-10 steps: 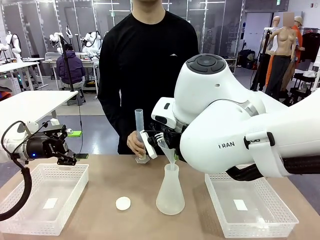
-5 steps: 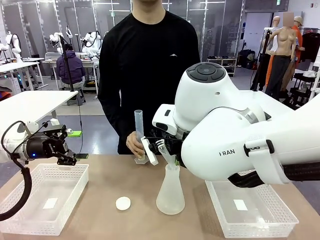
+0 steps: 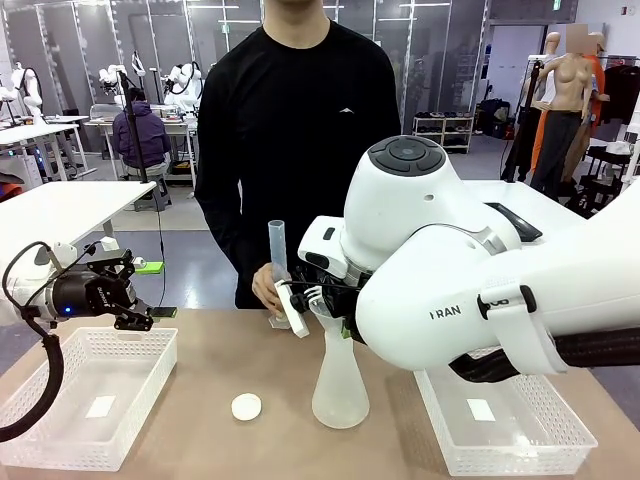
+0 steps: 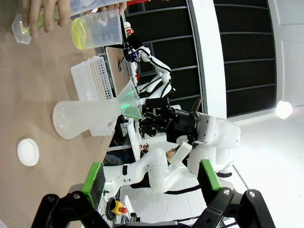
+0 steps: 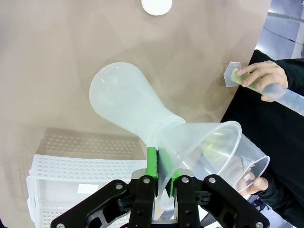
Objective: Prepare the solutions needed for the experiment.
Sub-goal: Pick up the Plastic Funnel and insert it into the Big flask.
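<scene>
clear plastic funnel (image 5: 199, 142) sits in the flask (image 5: 123, 102) neck, pinched steady by the right tool (image 5: 162, 172), seemingly so the person's beaker (image 4: 97, 28) of yellow-green solution (image 4: 80, 34) can pour in; left tool (image 4: 149, 175) spread, idle.

Left claw (image 3: 128, 297) hangs low at the robot's left side, held level, fingers spread wide. Right arm (image 3: 480, 290) reaches across the middle, its claw (image 5: 163, 173) pinched closed on the stem of a funnel (image 5: 209, 142).

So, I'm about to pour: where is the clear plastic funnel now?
Front view, table centre: the clear plastic funnel sits atop the frosted conical flask, pinched by the right gripper.
</scene>
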Action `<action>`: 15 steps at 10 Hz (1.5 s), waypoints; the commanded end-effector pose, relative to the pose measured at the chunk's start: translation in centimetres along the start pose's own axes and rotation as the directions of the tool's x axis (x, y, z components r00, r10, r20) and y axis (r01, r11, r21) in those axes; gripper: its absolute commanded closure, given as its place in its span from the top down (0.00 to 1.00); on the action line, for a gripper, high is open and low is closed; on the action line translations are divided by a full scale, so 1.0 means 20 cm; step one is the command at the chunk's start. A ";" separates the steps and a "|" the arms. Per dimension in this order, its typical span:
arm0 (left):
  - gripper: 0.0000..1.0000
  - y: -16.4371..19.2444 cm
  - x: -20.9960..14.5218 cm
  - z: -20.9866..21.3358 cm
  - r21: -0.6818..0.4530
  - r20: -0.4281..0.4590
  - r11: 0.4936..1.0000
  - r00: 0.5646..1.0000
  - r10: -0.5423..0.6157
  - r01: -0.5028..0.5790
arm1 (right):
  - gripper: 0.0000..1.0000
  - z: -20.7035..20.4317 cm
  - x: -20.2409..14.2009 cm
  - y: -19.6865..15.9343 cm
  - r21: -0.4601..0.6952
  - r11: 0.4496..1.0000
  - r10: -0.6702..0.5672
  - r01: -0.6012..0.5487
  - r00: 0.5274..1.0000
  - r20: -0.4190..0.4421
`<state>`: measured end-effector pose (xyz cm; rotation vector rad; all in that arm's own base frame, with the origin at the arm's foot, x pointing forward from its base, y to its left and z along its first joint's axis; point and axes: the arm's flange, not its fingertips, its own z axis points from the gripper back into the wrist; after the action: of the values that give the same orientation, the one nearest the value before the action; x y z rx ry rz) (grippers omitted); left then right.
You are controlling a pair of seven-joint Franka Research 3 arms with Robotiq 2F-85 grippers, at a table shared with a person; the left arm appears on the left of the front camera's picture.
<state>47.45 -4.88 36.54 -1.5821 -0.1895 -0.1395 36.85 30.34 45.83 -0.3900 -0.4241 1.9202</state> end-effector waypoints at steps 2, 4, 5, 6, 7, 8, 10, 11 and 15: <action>1.00 -0.02 0.00 -0.01 -0.009 0.010 1.000 1.000 -0.009 0.009 | 0.25 -0.02 -0.01 0.04 0.009 1.000 0.021 -0.022 0.999 0.033; 1.00 -0.02 0.00 -0.01 -0.009 0.010 1.000 1.000 -0.009 0.009 | 0.44 -0.01 -0.01 0.05 0.010 1.000 0.015 -0.015 1.000 0.022; 1.00 -0.02 0.00 -0.01 -0.009 0.010 1.000 1.000 -0.009 0.009 | 0.28 0.00 -0.01 0.06 0.008 1.000 0.015 -0.015 1.000 0.023; 1.00 -0.02 0.00 -0.01 -0.009 0.010 1.000 1.000 -0.009 0.009 | 0.63 0.02 -0.01 0.07 0.005 1.000 0.011 -0.012 1.000 0.026; 1.00 -0.02 0.00 -0.01 -0.009 0.010 1.000 1.000 -0.009 0.009 | 0.47 0.03 -0.01 0.07 0.007 1.000 0.006 -0.007 1.000 0.023; 1.00 -0.02 0.00 -0.01 -0.009 0.010 1.000 1.000 -0.009 0.009 | 0.82 0.04 -0.01 0.07 0.008 1.000 0.003 -0.003 1.000 0.019; 1.00 -0.02 0.00 -0.01 -0.009 0.010 1.000 1.000 -0.009 0.009 | 1.00 0.05 -0.01 0.07 0.008 1.000 0.001 -0.001 1.000 0.015; 1.00 -0.02 0.00 -0.01 -0.009 0.010 1.000 1.000 -0.009 0.009 | 0.86 0.05 -0.01 0.07 0.040 0.999 0.017 -0.017 1.000 -0.002; 1.00 -0.02 0.00 -0.01 -0.009 0.010 1.000 1.000 -0.009 0.009 | 1.00 0.03 -0.01 0.04 -0.006 1.000 0.004 -0.004 1.000 0.000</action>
<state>47.45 -4.87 36.54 -1.5821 -0.1895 -0.1395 35.89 29.81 46.04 -0.3954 -0.4177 1.9237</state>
